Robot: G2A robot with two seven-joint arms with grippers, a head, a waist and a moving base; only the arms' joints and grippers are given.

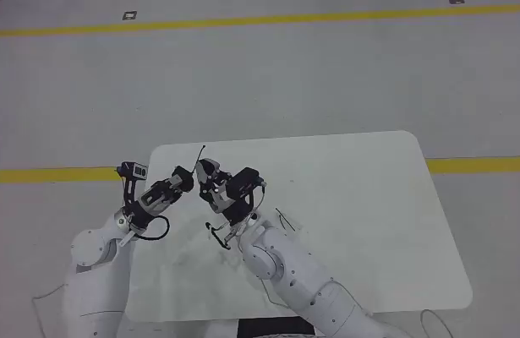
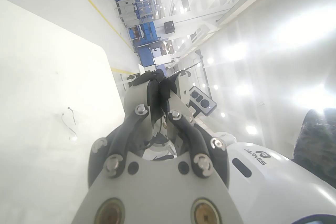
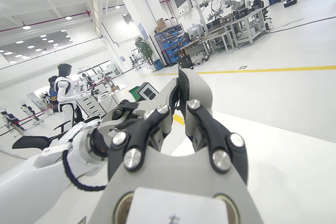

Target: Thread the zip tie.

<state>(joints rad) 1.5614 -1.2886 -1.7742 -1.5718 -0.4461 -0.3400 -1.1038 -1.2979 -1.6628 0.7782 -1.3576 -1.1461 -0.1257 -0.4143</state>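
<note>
Desk (image 1: 369, 194): white, matte, rounded corners.
Right gripper (image 3: 179, 82): grey fingers with black ribbed pads, pressed together on the zip tie (image 3: 179, 59).
Left gripper (image 2: 157, 79): at the right's 9 o'clock, nearly touching; fingers together, seemingly pinching the tie's other end.
Zip tie: thin, black, flexible strip held above the desk, long axis toward 12 o'clock.
Loose thin strands (image 1: 285, 220): at 4 o'clock, flat on the desk.

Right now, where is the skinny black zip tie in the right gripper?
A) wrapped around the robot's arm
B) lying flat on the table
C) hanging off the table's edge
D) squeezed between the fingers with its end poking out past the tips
D: the right gripper is shut on the zip tie, and its thin end pokes out past the fingertips, above the table.
</note>
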